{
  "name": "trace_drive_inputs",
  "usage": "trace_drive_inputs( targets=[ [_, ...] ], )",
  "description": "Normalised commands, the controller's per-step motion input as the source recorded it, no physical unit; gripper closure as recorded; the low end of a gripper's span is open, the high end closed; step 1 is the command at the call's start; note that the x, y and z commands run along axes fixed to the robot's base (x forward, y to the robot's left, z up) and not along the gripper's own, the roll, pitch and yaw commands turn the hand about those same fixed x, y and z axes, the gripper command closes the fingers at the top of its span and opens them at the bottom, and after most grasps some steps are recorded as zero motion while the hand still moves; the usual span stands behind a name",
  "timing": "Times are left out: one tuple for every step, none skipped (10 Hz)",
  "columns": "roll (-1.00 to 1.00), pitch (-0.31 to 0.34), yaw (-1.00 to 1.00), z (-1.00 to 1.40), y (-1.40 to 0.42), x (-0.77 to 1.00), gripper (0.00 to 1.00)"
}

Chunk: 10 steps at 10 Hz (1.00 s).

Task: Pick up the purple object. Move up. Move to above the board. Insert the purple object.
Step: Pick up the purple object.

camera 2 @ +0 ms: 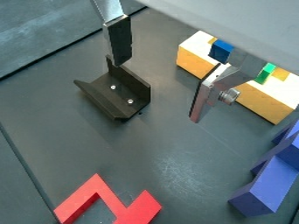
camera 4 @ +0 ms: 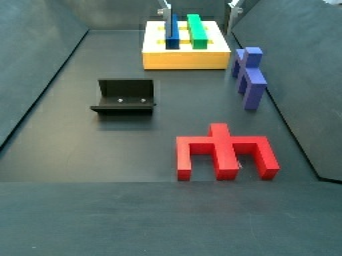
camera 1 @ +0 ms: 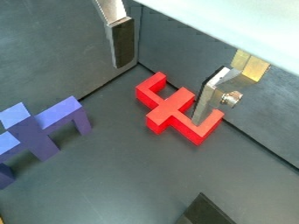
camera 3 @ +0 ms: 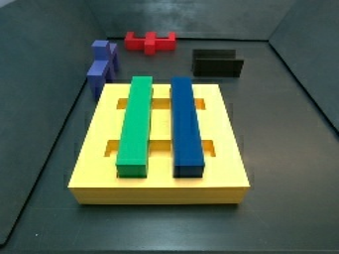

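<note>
In a wrist view the gripper (camera 1: 166,72) hung open and empty above the red piece (camera 1: 173,108), the purple object (camera 1: 41,129) well apart.

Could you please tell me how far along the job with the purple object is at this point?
Nothing looks done yet. The purple object lies on the floor beside the yellow board, untouched. The tool is open and empty; its fingers show in both wrist views, hanging above the floor between the red piece and the fixture. Left: grasp the purple object, lift, move above the board, insert.

dark floor (camera 4: 80,130), yellow board (camera 3: 159,169), purple object (camera 4: 250,74), red piece (camera 4: 225,153), fixture (camera 4: 126,97), gripper (camera 1: 163,63) above
</note>
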Motion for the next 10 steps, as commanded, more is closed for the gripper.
trace_drive_inputs(
  targets=[
    [0.01,0.0,0.0,0.0,-0.05,0.0,0.0],
    [-0.03,0.0,0.0,0.0,0.0,0.0,0.0],
    [-0.07,-0.026,-0.04,0.0,-0.01,0.0,0.0],
    [-0.33,-0.204,-0.44,-0.17,-0.31,-0.34,0.0],
    [-0.29,-0.166,-0.46,-0.3,-0.42,-0.29,0.0],
    [-0.25,-0.149,-0.49,-0.29,-0.45,-0.23,0.0],
    [-0.19,-0.177,-0.65,-0.3,-0.36,-0.16,0.0],
    [-0.18,-0.229,-0.81,-0.29,-0.19,-0.11,0.0],
    [-0.17,-0.229,-0.92,-0.24,-0.09,-0.05,0.0],
    [-0.13,-0.179,-0.96,-0.18,-0.08,0.0,0.0]
  ],
)
